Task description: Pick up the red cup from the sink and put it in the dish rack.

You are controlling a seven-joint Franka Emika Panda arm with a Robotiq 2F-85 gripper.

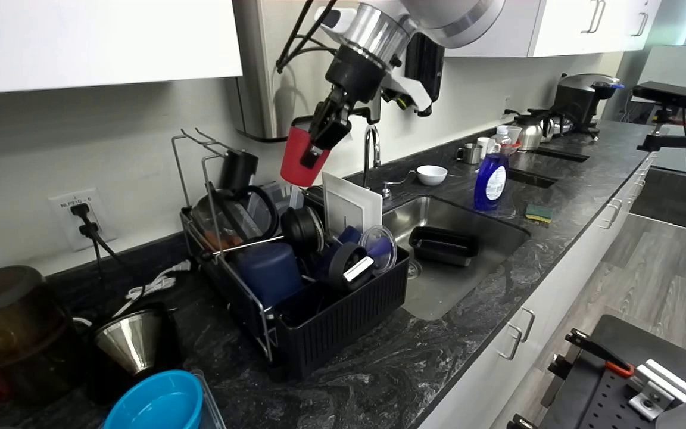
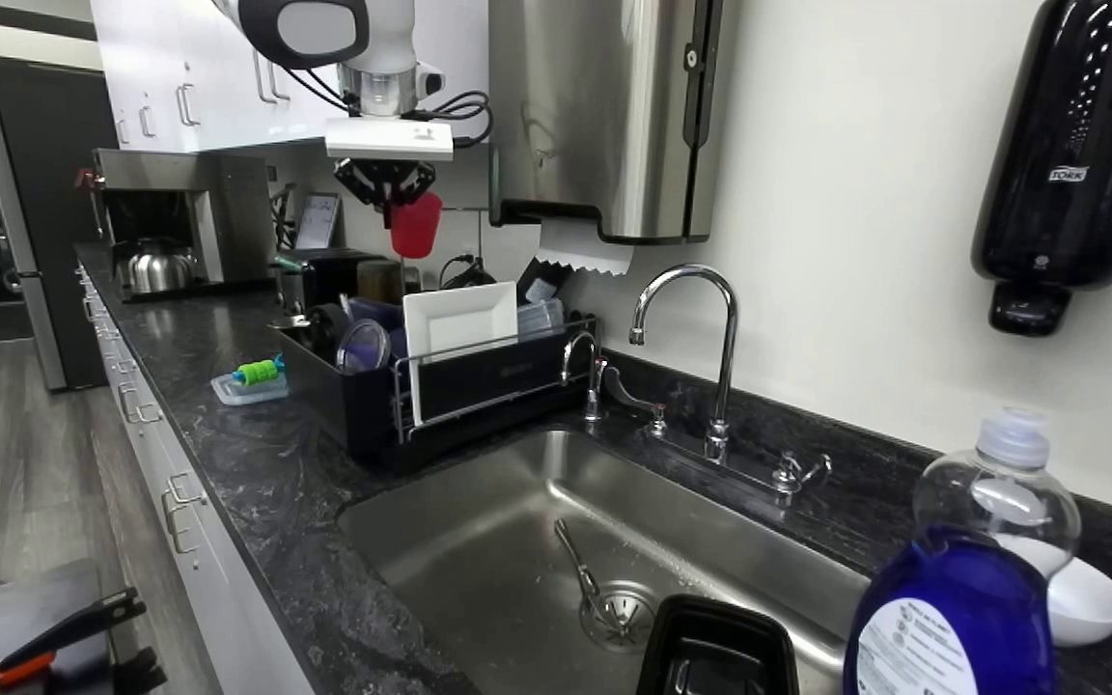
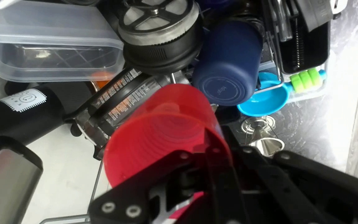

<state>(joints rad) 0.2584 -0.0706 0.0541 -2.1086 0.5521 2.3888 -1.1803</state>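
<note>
Red cup (image 1: 299, 159), upper centre in an exterior view: tilted mouth-up above dish rack (image 1: 343, 316), wall clamped by your gripper (image 3: 219, 134).

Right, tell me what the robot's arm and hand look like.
The arm is white and rounded, with a shiny silver collar and looping black cables. A white wrist block bears tiny, unreadable marks. The hand is black, with jointed fingers.

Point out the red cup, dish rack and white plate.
Red cup (image 1: 296, 157), in an exterior view: side wall.
Dish rack (image 1: 349, 319), in an exterior view: black outer wall.
White plate (image 2: 462, 320), in an exterior view: flat face.
</note>
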